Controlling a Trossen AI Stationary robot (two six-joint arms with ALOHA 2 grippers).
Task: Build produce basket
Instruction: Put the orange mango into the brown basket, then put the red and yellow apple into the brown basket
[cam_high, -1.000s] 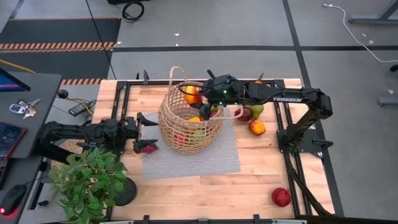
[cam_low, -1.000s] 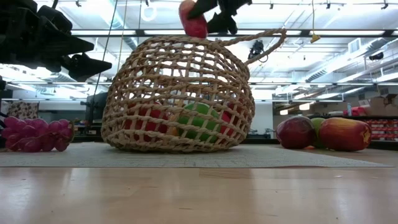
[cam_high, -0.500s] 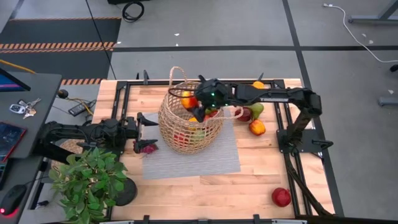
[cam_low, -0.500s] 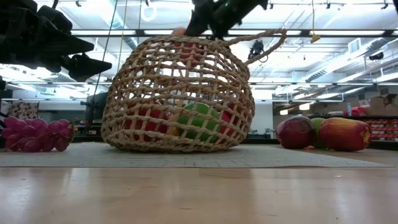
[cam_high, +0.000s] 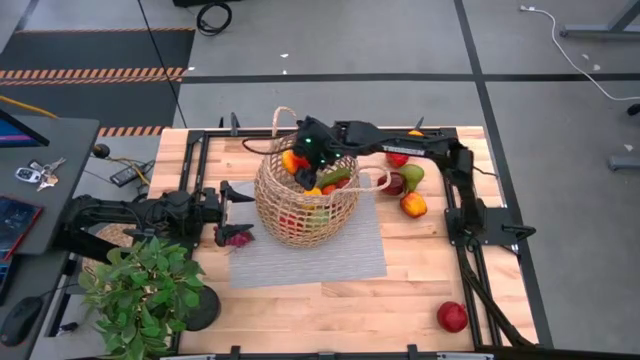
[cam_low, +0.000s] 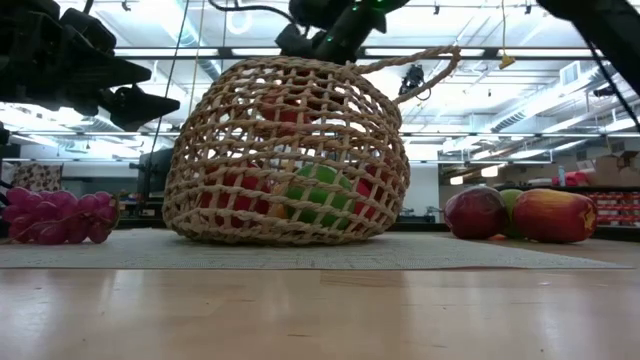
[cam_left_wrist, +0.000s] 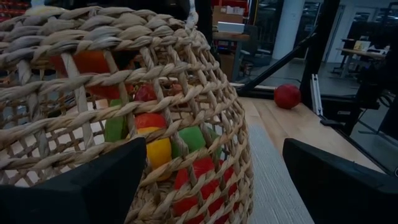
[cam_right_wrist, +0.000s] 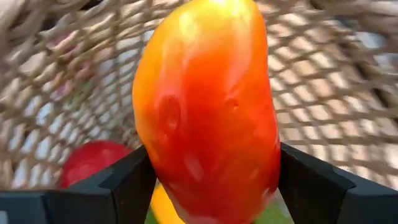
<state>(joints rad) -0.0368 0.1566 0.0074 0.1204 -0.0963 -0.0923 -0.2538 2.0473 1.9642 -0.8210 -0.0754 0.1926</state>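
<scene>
1. Basket sits on grey mat, mid-bench, produce inside.
2. Right pincer over basket mouth, clamped on orange-red fruit.
3. Left pincer wide, empty, beside basket.

arms: 2, black, jointed | pincer fingers: matte black, angular

Basket mouth: blocked by right gripper clamping an orange-red fruit above piled produce. Left flank: left gripper (fingers spread) and grapes close by. Right flank: five loose fruits. Front mat: bare passage.
</scene>
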